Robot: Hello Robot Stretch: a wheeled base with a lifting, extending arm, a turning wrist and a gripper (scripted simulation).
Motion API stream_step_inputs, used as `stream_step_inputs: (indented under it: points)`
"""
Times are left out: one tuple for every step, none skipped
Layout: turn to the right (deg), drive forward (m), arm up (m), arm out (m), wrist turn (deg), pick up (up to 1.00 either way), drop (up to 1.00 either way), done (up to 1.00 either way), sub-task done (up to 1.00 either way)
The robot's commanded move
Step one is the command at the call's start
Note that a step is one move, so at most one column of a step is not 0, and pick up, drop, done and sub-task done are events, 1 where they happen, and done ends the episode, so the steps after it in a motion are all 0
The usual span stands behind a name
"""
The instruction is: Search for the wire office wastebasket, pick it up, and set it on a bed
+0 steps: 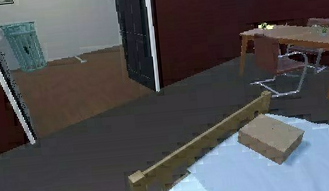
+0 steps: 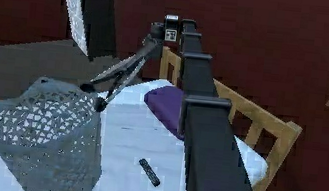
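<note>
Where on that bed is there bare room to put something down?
Bare sheet between the wire basket and purple pillow, apart from a small dark object; more between the cardboard box and wooden rail. Crowded at the basket.

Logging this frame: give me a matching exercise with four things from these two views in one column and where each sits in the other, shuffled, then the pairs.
Things
1. wire wastebasket
2. brown box
3. purple cushion
4. teal hamper

Places
A. in the far room past the open door, forward view's upper left
B. on the bed, arm side view's lower left
C. beside the arm's dark bar, by the wooden bed rail
D. on the bed near its wooden footboard, forward view

Pairs: 1-B, 2-D, 3-C, 4-A
</note>
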Motion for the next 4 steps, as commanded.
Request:
stream_step_inputs:
  points:
    - [0.0, 0.0, 0.0, 0.0, 39.0, 0.0, 0.0, 0.0, 0.0]
    - [0.0, 0.0, -0.4, 0.0, 0.0, 0.0, 0.0, 0.0, 0.0]
    - [0.0, 0.0, -0.5, 0.0, 0.0, 0.0, 0.0, 0.0, 0.0]
    - [0.0, 0.0, 0.0, 0.0, 0.0, 0.0, 1.0, 0.0, 0.0]
